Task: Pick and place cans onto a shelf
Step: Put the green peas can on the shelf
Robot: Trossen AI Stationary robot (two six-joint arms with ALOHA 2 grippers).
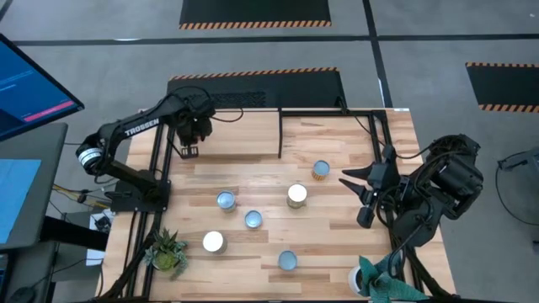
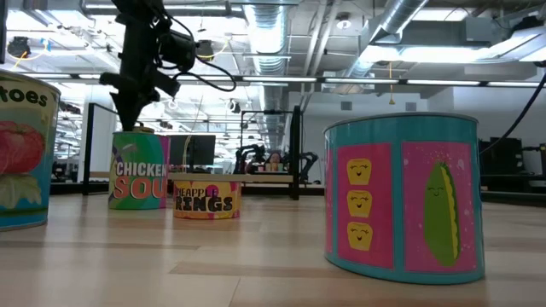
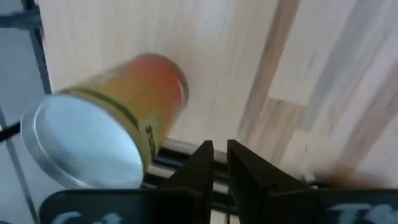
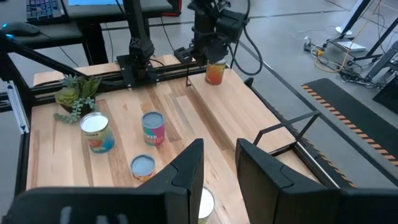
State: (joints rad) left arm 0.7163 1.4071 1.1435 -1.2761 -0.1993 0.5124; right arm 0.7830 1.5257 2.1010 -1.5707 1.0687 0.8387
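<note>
An orange-labelled can (image 3: 112, 130) with a silver top stands upright at the left end of the shelf (image 1: 244, 139), a light wood panel in a black frame along the table's far side; the can also shows in the right wrist view (image 4: 214, 73). My left gripper (image 3: 220, 158) hovers just above and beside this can, fingers shut, with the can outside them. In the high view the left arm hides the can. Several more cans stand on the tabletop, among them one (image 1: 296, 195) near the middle. My right gripper (image 1: 358, 200) is open and empty at the table's right.
Loose cans (image 1: 321, 170), (image 1: 226, 200), (image 1: 214, 242) stand spread over the table's middle and near part. Potted plants stand at the near left (image 1: 168, 251) and near right (image 1: 383, 282). A black frame post (image 1: 280, 135) stands at the shelf's right end. The shelf's right half is bare wood.
</note>
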